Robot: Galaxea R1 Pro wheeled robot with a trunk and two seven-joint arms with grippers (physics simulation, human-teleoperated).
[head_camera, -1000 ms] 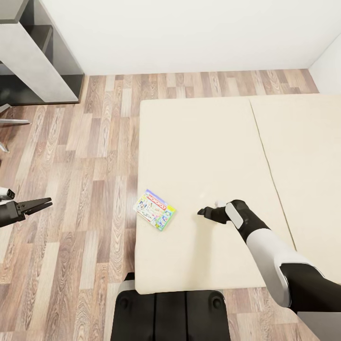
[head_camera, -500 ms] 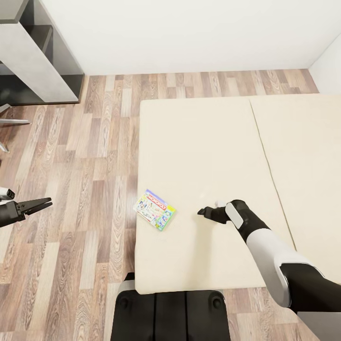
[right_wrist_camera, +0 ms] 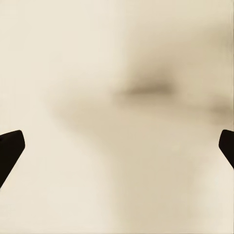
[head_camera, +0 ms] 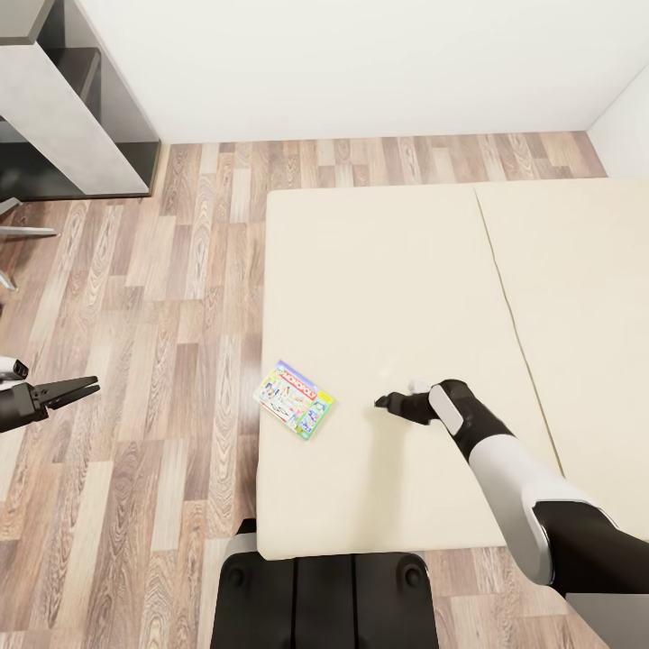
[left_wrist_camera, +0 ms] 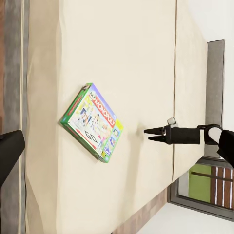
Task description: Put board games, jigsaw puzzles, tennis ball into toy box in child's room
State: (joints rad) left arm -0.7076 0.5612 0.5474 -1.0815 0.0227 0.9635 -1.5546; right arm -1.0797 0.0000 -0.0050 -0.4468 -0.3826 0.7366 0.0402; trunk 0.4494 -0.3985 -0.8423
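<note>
Bed (head_camera: 397, 270): beige mattress, a seam running up its right part. One board game (head_camera: 294, 398), a pale green-edged flat box, lies face up on the bed near the left edge, turned at an angle to that edge. In the left wrist view the same game (left_wrist_camera: 91, 122) shows its lettered lid and green side.

Right hand (head_camera: 384, 402): low over the mattress, to the right of the game and apart from it, tips pointing toward the box. The left wrist view shows this hand (left_wrist_camera: 149, 135) with its two tips parted by a small gap, nothing between them. The right wrist view shows one dark fingertip (right_wrist_camera: 9, 151) at each side, with bare mattress between them. Released, empty.

Left hand (head_camera: 87, 390): out over the wood floor (head_camera: 162, 361), well left of the bed, tips wide apart; open. Holds nothing visible.

Grey shelf unit (head_camera: 63, 108) stands against the white wall at far left.
</note>
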